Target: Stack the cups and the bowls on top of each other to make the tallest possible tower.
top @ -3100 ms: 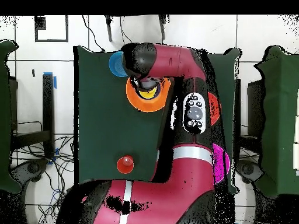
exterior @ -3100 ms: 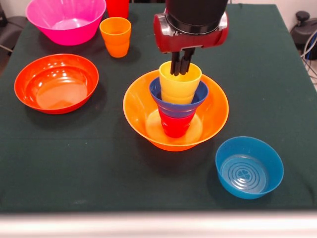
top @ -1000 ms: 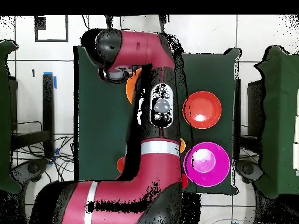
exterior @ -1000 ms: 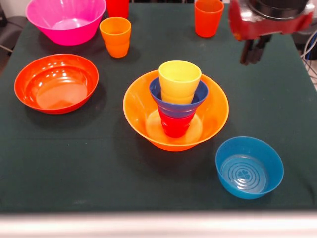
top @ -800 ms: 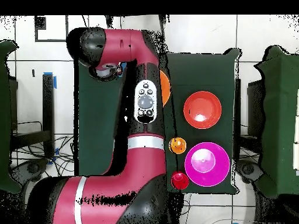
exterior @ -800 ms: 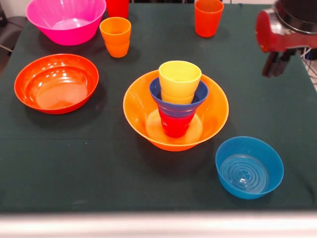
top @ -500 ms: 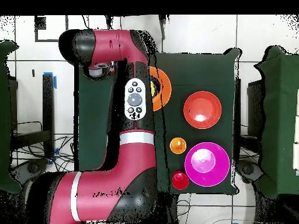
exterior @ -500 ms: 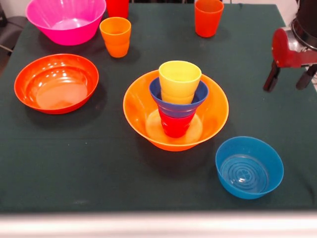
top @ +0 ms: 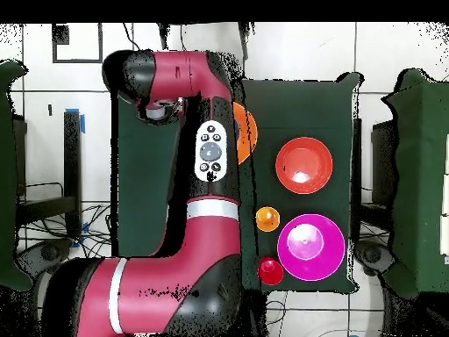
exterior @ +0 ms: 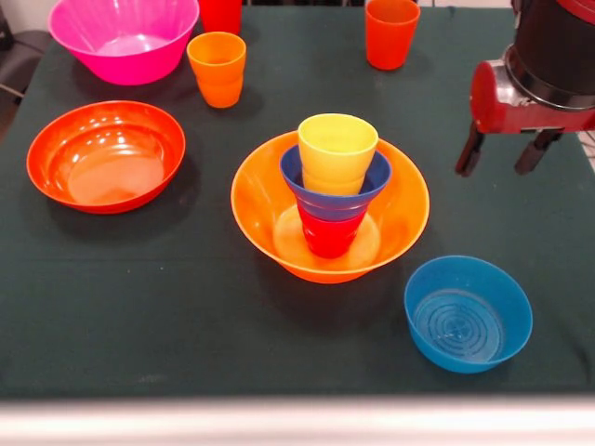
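The tower stands mid-table: a big yellow-orange bowl (exterior: 258, 206) holds a red cup (exterior: 327, 234), a small dark blue bowl (exterior: 340, 194) and a yellow cup (exterior: 337, 149) on top. My gripper (exterior: 493, 169) hangs open and empty over the cloth, to the right of the tower and apart from it. A light blue bowl (exterior: 468, 313) sits in front of the gripper at the near right. In the overhead view my arm (top: 206, 158) hides the gripper and most of the tower; only an edge of the yellow-orange bowl (top: 246, 132) shows.
A shallow orange-red bowl (exterior: 105, 155) (top: 303, 165) sits at the left. A big pink bowl (exterior: 124, 37) (top: 310, 247), an orange-yellow cup (exterior: 217, 68) (top: 267, 218), a red cup (exterior: 220, 13) (top: 270, 270) and an orange cup (exterior: 390, 32) stand along the far side.
The gripper left the yellow cup on the tower, moved right in the front view and opened. In the last half second it shifted a little back to the left.
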Action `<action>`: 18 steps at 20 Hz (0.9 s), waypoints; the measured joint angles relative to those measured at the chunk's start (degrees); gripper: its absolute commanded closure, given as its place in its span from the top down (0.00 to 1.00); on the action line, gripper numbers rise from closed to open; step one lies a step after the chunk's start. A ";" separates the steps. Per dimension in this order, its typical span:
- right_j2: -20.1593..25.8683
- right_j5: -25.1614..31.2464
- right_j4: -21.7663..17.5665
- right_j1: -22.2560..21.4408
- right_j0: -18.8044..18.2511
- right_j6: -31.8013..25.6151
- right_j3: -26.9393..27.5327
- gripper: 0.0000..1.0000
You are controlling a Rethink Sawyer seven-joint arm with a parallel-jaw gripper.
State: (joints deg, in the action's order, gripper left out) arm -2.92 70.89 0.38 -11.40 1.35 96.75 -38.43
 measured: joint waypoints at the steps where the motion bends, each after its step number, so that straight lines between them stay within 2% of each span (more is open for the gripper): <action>1: -0.03 -0.49 -0.04 -0.22 -0.13 0.00 -0.46 1.00; 9: -0.07 -7.63 -0.39 -2.56 -2.05 0.00 -5.54 1.00; 18: -0.07 -8.14 -0.83 -3.35 -2.31 0.00 -5.89 1.00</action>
State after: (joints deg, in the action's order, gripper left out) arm -2.98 62.75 -0.45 -14.75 -0.96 96.75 -44.33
